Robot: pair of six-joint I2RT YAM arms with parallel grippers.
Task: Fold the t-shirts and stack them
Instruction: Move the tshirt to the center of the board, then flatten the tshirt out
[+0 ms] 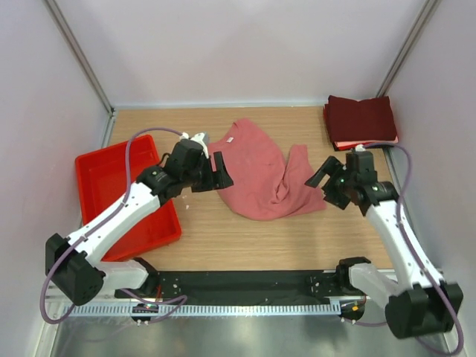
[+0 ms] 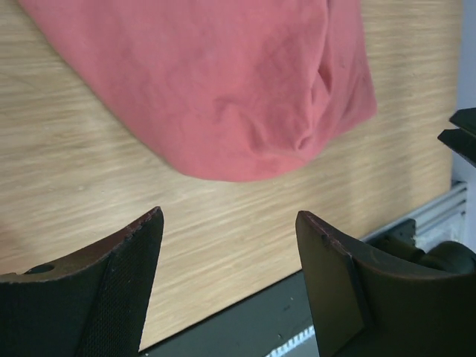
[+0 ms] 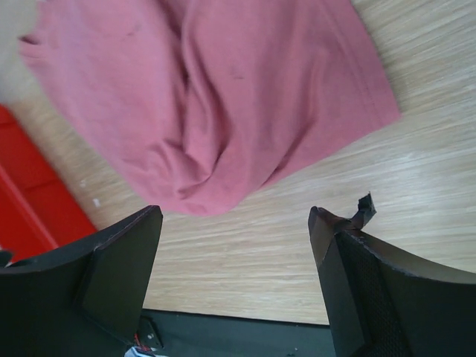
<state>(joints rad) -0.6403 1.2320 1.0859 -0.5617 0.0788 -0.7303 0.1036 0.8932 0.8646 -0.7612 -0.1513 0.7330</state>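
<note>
White-walled enclosure with a wooden desk. The left arm crosses the red tray and hides part of it. The left hand overlaps the left edge of the salmon-pink t-shirt. Both wrist views cut the garment off. It lies mid-desk, unfolded and crumpled, with cloth bunched toward the right. The dark maroon t-shirts sit folded in a stack at the far right corner, a thin pale layer showing at the near edge. The left hand is released, jaws wide, empty. The right hand is likewise released, just beside the shirt's right edge.
</note>
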